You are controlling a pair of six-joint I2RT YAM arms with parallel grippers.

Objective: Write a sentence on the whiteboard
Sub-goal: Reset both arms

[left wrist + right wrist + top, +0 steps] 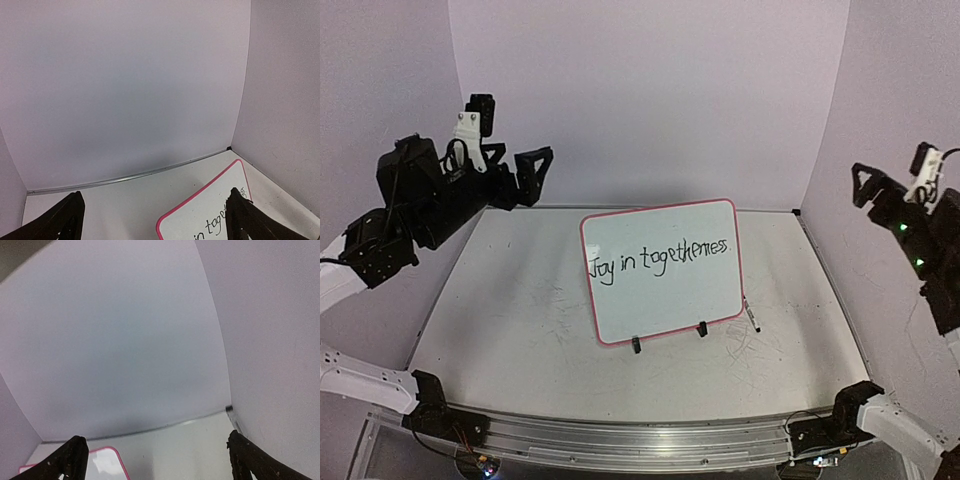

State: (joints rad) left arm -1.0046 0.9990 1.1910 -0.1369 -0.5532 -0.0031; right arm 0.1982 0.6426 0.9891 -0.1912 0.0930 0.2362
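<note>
Both jaws wide, empty, marker (751, 318) beside whiteboard (662, 270) only overhead

I see whiteboard (662, 270) upright on table (500, 310), low between left gripper (532, 175) and right gripper (863, 187); pen (751, 318) on table just beside it, right-gripper side.

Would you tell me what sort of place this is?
Probably a robot test booth: plain lilac walls enclose a scuffed white table, with robot arms mounted along its near metal rail.
</note>
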